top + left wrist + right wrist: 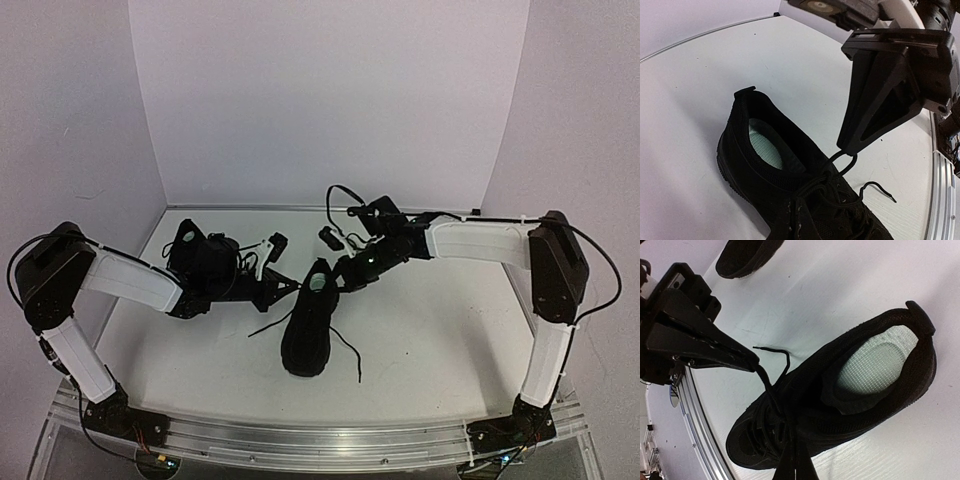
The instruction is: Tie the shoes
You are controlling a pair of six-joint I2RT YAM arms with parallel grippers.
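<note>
The knotting step is under way on the nearer shoe [307,325], which is lying in the middle of the counter [440,340] with its heel toward the top of the frame. The second shoe [200,258] is sitting at the upper left. Both hands are meeting over the laced part. The right hand [844,149] is pinching a lace loop [854,160] in its closed tips. The left hand [754,363] is clamping a lace strand [766,381] just above the eyelets.

A bow is showing now, so I am judging the task as near its end. The next move is probably calling for letting go of the bow's loops and drawing back without dragging the shoe along.

The overhead view is showing both shoes and the loose lace ends [350,352] trailing on the counter, but the hands are blending into the black shoe there. Each wrist view is showing the opposite hand's grip plainly.
</note>
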